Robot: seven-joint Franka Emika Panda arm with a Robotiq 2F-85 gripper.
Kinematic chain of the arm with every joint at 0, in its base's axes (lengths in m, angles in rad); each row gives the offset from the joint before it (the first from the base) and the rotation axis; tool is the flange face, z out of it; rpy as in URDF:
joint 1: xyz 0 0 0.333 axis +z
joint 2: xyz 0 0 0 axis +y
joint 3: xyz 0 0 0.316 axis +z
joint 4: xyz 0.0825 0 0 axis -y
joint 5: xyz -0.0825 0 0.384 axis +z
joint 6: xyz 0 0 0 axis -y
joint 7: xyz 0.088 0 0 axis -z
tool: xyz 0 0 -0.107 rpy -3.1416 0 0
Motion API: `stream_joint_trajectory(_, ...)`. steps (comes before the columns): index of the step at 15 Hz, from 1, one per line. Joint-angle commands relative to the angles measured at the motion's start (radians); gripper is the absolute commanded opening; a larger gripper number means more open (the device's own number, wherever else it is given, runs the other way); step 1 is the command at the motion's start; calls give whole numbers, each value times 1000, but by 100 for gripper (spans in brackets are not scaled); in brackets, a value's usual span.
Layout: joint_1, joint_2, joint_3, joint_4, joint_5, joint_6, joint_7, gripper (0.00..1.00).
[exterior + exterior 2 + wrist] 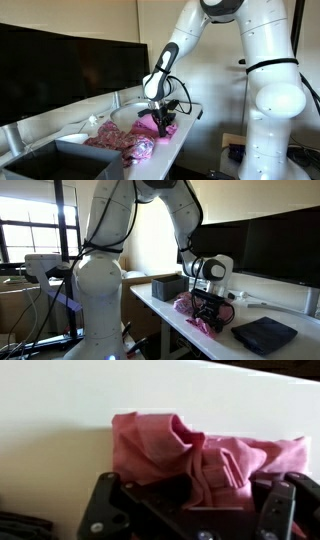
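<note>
Lying crumpled on the white tabletop (60,410), the pink cloth (200,455) fills the middle of the wrist view, with a raised fold running down its centre. The fingers (100,505) are mostly closed, pinching that fold between them. They are low over the cloth. In both exterior views the cloth (128,142) (192,313) spreads out from under the lowered fingers (166,122) (212,306), near the front edge of the tabletop (160,305).

A dark box (70,160) (168,287) sits beyond a patterned cloth at one end of the pink cloth. At the other end, a flat dark pad (263,333) lies near it but apart. Black monitors (60,65) (275,240) stand along the back of the tabletop.
</note>
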Motion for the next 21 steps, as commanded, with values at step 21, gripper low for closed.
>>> stream_joint_trajectory(21,128,-91,141,407,110,-362,-11,4)
